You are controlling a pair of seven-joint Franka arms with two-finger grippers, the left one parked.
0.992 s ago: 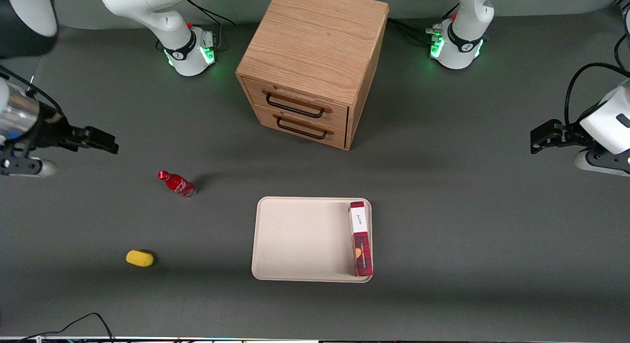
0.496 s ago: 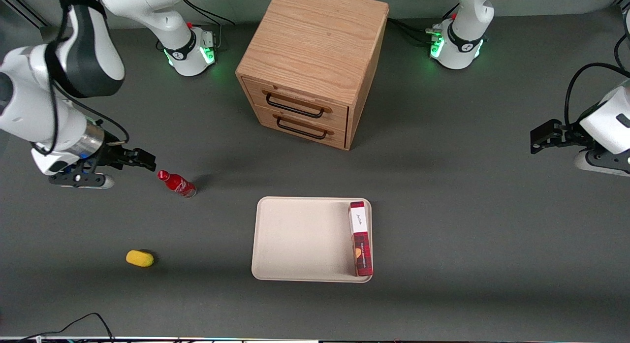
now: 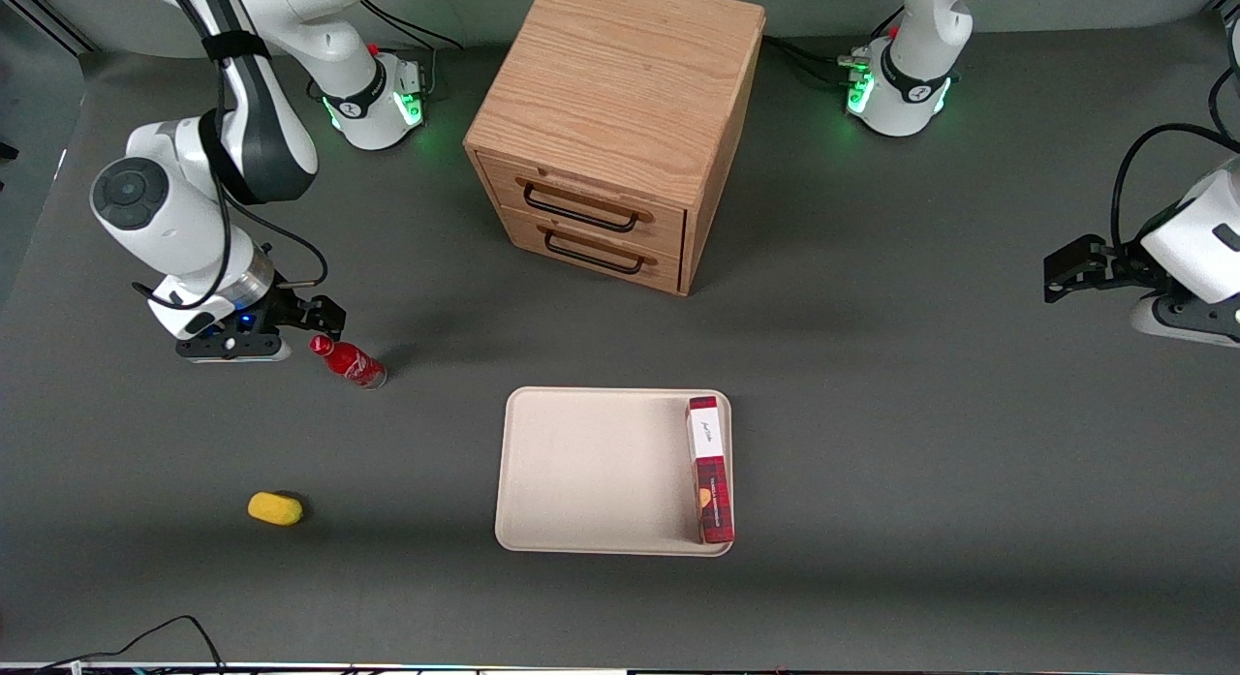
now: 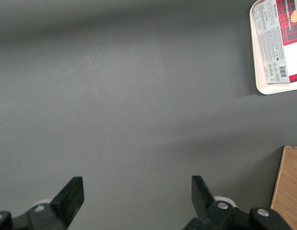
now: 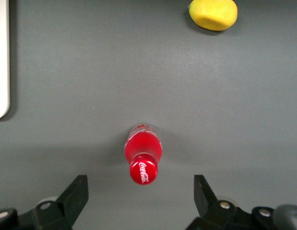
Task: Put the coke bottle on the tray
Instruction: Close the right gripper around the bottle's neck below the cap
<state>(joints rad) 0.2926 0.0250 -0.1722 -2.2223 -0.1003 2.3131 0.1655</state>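
Observation:
The coke bottle (image 3: 349,362) is small, red and glossy, and stands upright on the grey table toward the working arm's end. In the right wrist view I look down on its red cap with white script (image 5: 143,171). My right gripper (image 3: 327,317) hovers just above and beside the cap, slightly farther from the front camera. It is open and empty (image 5: 140,196), with the cap just ahead of the gap between the fingers. The cream-beige tray (image 3: 591,472) lies flat near the table's middle; its rim shows in the right wrist view (image 5: 0,57).
A long red plaid box (image 3: 710,467) lies on the tray along the edge toward the parked arm. A small yellow oval object (image 3: 275,508) lies nearer the front camera than the bottle. A wooden drawer cabinet (image 3: 615,123) stands farther from the front camera than the tray.
My right arm has swung in from the table's edge toward the bottle; the gripper now hangs right by its cap. The bottle, tray and box have not moved.

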